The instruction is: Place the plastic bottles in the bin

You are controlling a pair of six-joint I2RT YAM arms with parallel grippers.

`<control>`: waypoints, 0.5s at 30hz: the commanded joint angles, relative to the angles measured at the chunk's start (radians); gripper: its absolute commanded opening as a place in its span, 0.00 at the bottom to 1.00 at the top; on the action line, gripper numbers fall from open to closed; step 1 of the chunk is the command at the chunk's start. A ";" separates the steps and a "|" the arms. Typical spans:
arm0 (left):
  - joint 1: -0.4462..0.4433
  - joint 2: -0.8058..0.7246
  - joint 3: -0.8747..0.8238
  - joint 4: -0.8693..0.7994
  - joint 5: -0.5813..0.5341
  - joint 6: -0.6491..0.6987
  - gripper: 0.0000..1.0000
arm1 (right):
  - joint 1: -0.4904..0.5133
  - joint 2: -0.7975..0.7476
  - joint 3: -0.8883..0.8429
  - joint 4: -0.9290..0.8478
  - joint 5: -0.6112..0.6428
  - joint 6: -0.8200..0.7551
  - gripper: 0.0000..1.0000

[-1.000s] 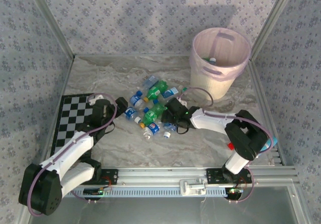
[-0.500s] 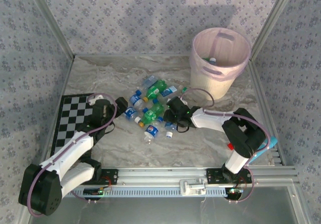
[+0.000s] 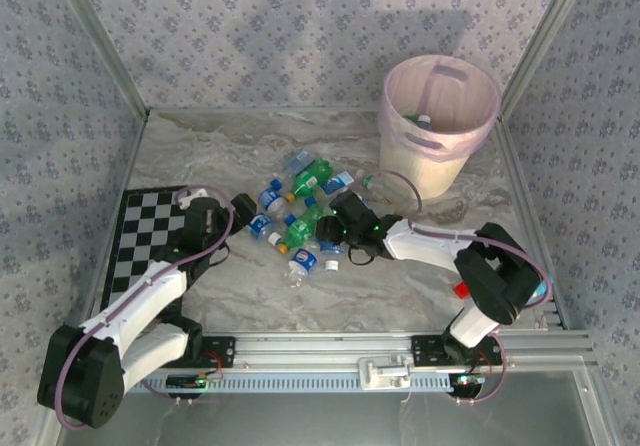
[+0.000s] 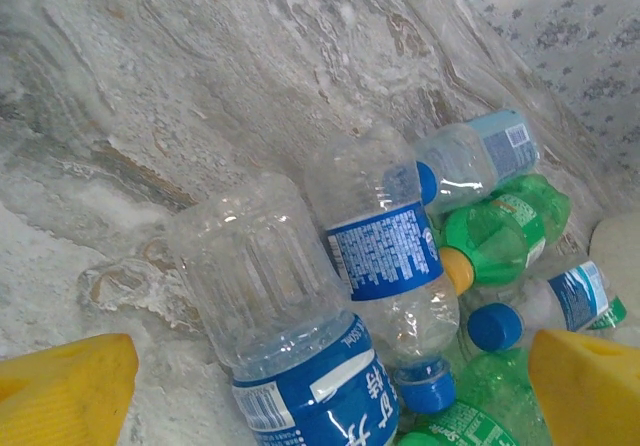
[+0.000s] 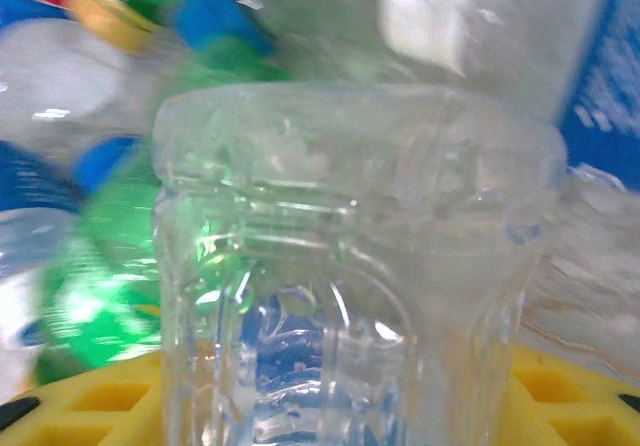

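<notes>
Mid-table, the plastic bottles [image 3: 300, 216] lie heaped, with bare marble table [image 3: 390, 286] open on the near side and a checkerboard [image 3: 140, 236] to the left. The bin [image 3: 420, 161] stands far right. Beside the heap, the left gripper [image 4: 330, 376] gapes wide and empty. The right gripper [image 5: 345, 396] is closed on a clear bottle [image 5: 350, 266]. One green label [image 4: 455, 431] reads Sprite.

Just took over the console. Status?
Left gripper open, facing the bottle pile. Right gripper shut on a clear bottle in the pile. Bin upright, far right; a bottle between.

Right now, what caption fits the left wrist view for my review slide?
Open yellow fingers flank a heap of clear and green plastic bottles lying on the marbled table.
</notes>
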 commanded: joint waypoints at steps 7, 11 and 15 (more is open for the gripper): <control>-0.023 0.067 0.063 0.060 0.111 0.083 1.00 | -0.146 -0.109 0.215 -0.029 -0.281 -0.338 0.50; -0.057 0.121 0.112 0.058 0.146 0.127 1.00 | -0.224 -0.137 0.420 -0.169 -0.327 -0.500 0.50; -0.088 0.194 0.169 0.059 0.211 0.167 1.00 | -0.279 -0.142 0.628 -0.332 -0.246 -0.636 0.50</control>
